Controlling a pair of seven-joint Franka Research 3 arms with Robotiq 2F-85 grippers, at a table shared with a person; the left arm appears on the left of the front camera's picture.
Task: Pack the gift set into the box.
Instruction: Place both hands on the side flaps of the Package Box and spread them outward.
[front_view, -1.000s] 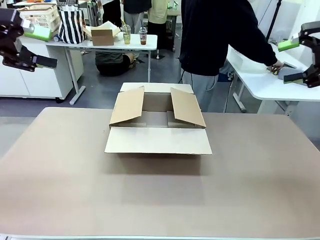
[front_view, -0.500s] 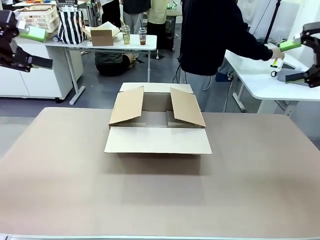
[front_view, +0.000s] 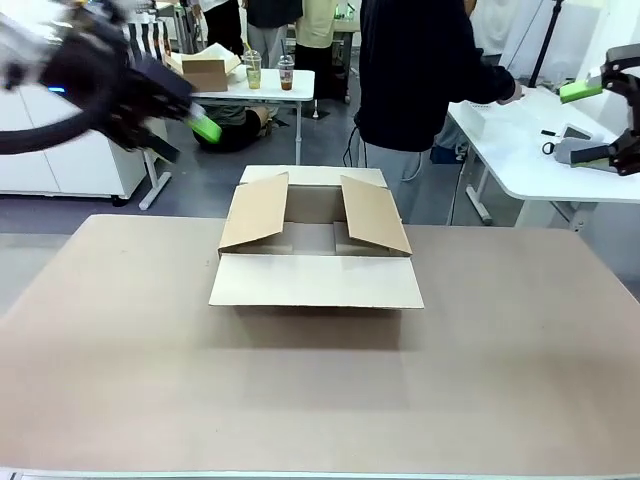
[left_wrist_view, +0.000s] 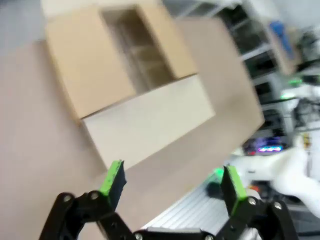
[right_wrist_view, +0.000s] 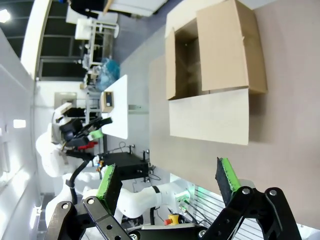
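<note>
Our left gripper (front_view: 188, 138) has swung in from the left edge toward the box (front_view: 315, 282), jaws wide and empty. The box sits mid-bench (front_view: 320, 400), flaps open, seemingly empty. Our right gripper (front_view: 585, 122) hangs wide at far right. We judge packing not yet begun; next our left gripper goes on to the box.

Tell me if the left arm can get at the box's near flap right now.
Probably yes: the left tool hangs open up and left of the box, and nothing stands between it and the flat near flap.
</note>
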